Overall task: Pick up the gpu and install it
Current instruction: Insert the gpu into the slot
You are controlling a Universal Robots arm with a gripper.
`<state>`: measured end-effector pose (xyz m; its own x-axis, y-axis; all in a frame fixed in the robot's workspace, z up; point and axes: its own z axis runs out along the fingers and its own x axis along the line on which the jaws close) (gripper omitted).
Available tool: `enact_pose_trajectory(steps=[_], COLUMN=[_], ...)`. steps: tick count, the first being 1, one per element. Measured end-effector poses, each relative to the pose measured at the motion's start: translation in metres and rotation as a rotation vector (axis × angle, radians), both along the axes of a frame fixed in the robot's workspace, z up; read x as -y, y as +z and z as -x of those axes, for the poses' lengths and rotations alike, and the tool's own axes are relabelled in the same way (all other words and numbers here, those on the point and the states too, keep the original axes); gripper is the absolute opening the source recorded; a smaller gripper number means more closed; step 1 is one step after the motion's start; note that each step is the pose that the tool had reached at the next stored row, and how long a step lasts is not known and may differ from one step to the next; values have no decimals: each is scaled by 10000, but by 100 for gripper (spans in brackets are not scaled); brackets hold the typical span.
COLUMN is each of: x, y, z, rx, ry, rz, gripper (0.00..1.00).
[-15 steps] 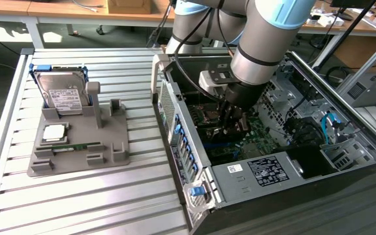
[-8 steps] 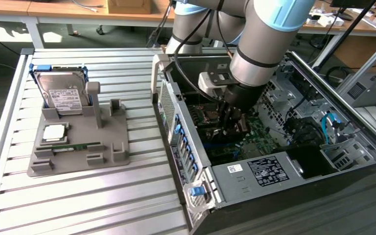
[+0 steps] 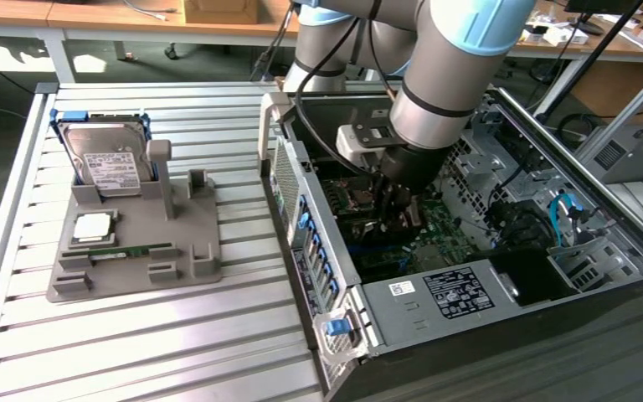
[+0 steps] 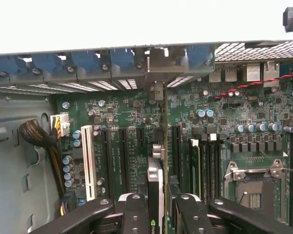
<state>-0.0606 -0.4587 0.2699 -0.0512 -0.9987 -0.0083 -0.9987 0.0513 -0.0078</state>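
So the gripper (image 4: 158,209) is pinched narrow on the gpu (image 4: 156,187), edge-on over the motherboard (image 4: 127,122) slots; any tilt could jam it.

We see a robotics lab or workshop. An opened desktop computer case (image 3: 489,276) lies on a slatted aluminium table (image 3: 165,352) beside a grey parts fixture (image 3: 131,260), with wooden workbenches (image 3: 131,17) and aluminium framing (image 3: 635,109) behind.
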Motion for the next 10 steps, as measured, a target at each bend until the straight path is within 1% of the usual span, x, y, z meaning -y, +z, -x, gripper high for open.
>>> enact_pose_trajectory(steps=[10], x=[2], y=[-10], z=[4], rx=[0], ry=[-2], rz=[-1], gripper=[27])
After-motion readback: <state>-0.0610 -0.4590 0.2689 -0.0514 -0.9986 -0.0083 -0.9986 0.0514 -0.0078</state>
